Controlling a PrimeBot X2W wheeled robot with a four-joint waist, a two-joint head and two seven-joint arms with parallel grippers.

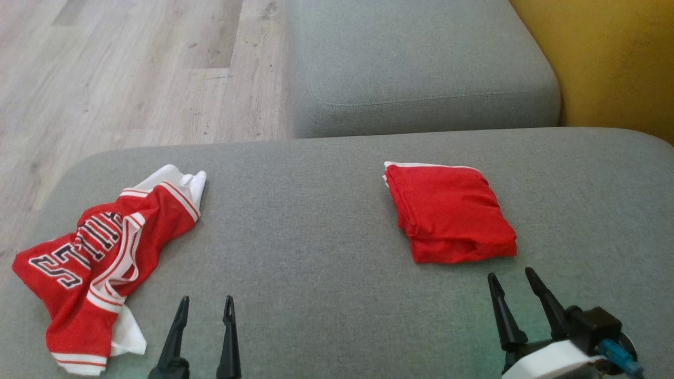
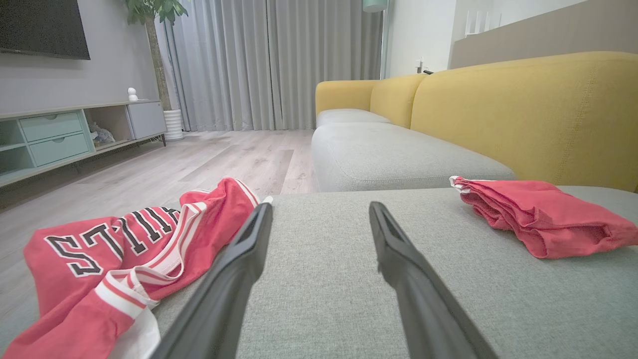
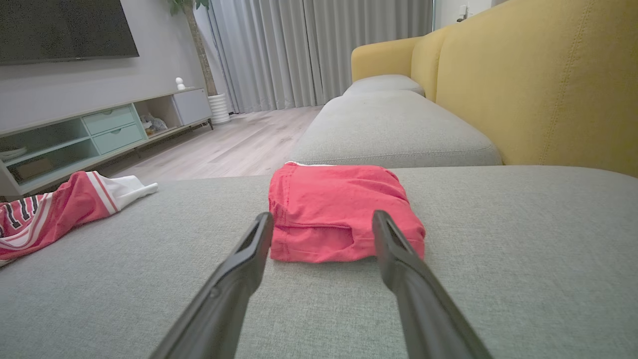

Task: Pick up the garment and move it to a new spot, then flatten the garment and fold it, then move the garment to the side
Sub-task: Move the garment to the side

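Left end effector point(image 1: 206, 302) and right end effector point(image 1: 509, 275) gape empty; a careless pinch could drag the jersey point(image 1: 100, 263) off the cushion point(image 1: 316, 237).

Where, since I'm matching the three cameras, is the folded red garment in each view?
Head view: folded garment right of centre, just beyond the right gripper.
Left wrist view: far right, on the grey cushion.
Right wrist view: centre, just ahead of that gripper.
Shared landmark: the crumpled jersey, at the left in all three.
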